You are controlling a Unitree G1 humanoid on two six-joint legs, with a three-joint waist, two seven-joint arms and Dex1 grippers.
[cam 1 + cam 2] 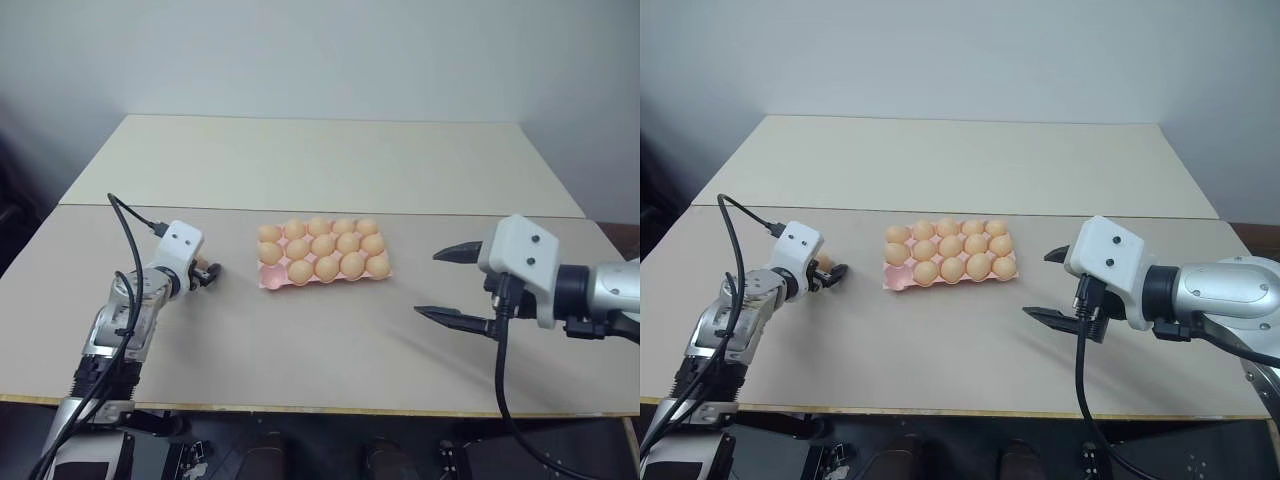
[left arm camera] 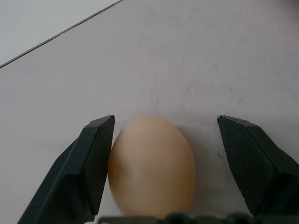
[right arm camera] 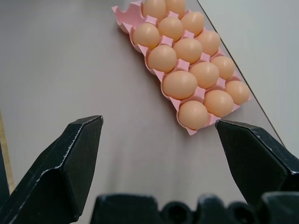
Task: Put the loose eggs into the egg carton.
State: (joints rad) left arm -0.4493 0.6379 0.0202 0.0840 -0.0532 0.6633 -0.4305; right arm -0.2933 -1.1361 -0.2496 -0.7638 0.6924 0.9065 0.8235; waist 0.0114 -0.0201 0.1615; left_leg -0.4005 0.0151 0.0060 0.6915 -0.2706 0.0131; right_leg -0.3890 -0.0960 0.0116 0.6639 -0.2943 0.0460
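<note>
Beige matte tabletop [image 1: 300,350], one, with a seam running across it from left to right; it carries everything listed below.

Right gripper [image 1: 426,284], white housing with two black fingers, one. It hangs above the table toward the right edge, to the right of the carton and well apart from it. The jaws stand wide apart with nothing between them.

Left gripper [image 1: 208,274], same build, one. It is low over the table toward the left edge, left of the carton. The jaws are spread around the single loose egg without clamping it: one finger [image 2: 88,163] lies against or just beside the shell, and bare table shows between the other finger and the egg.

Pale pink moulded egg carton [image 1: 268,280], lidless, one. It lies mid-table, just on the near side of the seam. It has three rows of five cups. Fourteen cups are filled; the cup at the near left corner is empty.

Light orange-tan smooth oval eggs, fifteen counted. Fourteen sit in the carton [image 1: 322,245]. One loose egg [image 2: 152,168] rests on the table between the left gripper's fingers, set deep toward their base.
</note>
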